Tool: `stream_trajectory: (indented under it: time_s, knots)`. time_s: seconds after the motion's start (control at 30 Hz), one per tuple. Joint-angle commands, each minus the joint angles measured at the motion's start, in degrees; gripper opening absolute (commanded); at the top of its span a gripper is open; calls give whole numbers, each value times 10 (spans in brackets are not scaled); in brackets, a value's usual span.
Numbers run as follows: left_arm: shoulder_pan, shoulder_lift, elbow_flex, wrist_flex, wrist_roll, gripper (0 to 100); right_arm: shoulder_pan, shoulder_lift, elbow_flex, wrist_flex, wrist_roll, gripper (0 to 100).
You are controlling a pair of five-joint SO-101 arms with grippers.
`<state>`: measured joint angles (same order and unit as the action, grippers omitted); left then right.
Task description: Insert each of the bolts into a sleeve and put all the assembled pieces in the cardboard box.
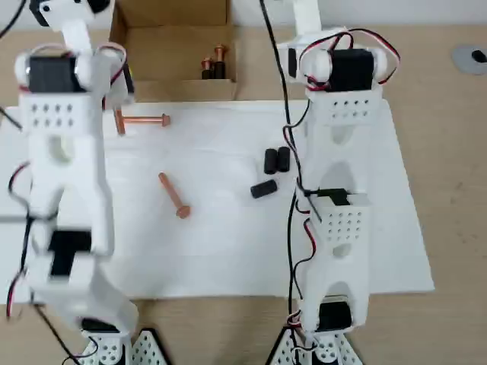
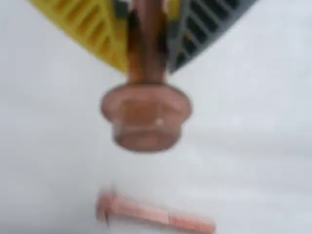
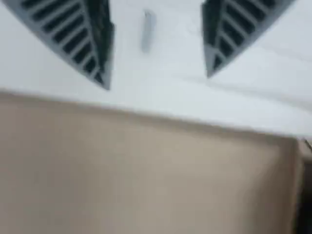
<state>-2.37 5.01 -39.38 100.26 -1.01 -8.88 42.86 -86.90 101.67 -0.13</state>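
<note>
White sheet, tan tabletop, grey disc near table edge

Soft, even light from overhead fills the room, leaving the white sheet bright and nearly washed out. Shadows are faint and short beside the loose bolt and the black sleeves, while the inside of the cardboard box sits a shade darker. Up close in the left wrist view, a dull sheen lies on the coppery head of the held bolt.
</note>
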Motion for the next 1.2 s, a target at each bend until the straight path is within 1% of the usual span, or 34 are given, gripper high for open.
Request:
stream_trajectory:
  time_s: [0.0,0.07,0.13,0.17,0.23,0.37,0.43,0.47,0.63,0.73,0.83,0.9,1.07,1.17]
  knots:
    - [12,-178,154,1,-57,9,1,-49,132,11,-7,157]
    - [10,-251,215,0,-91,9,-22,-84,248,11,-31,157]
    - [10,-322,264,-10,-119,9,-53,-147,375,10,-76,157]
    - [10,-360,286,-17,-126,9,-68,-183,436,9,-85,157]
    - [10,-430,329,-38,-128,9,-96,-253,541,8,-80,157]
    - [10,-533,443,-109,-127,8,-135,-367,678,8,-67,157]
    - [10,-572,515,-150,-128,8,-145,-400,722,8,-89,157]
    - [9,-589,551,-172,-130,8,-146,-407,737,8,-112,157]
    - [12,-683,687,-251,-131,7,-147,-399,778,7,-295,157]
    - [13,-737,733,-277,-131,6,-153,-371,780,-6,-400,157]
    - [13,-774,756,-284,-131,6,-160,-341,778,-31,-479,157]
    - [10,-790,766,-284,-131,6,-169,-321,778,-49,-506,157]
    - [9,-802,773,-273,-131,6,-218,-281,778,-55,-515,157]
    - [8,-804,775,-272,-145,5,-222,-276,778,-54,-515,157]
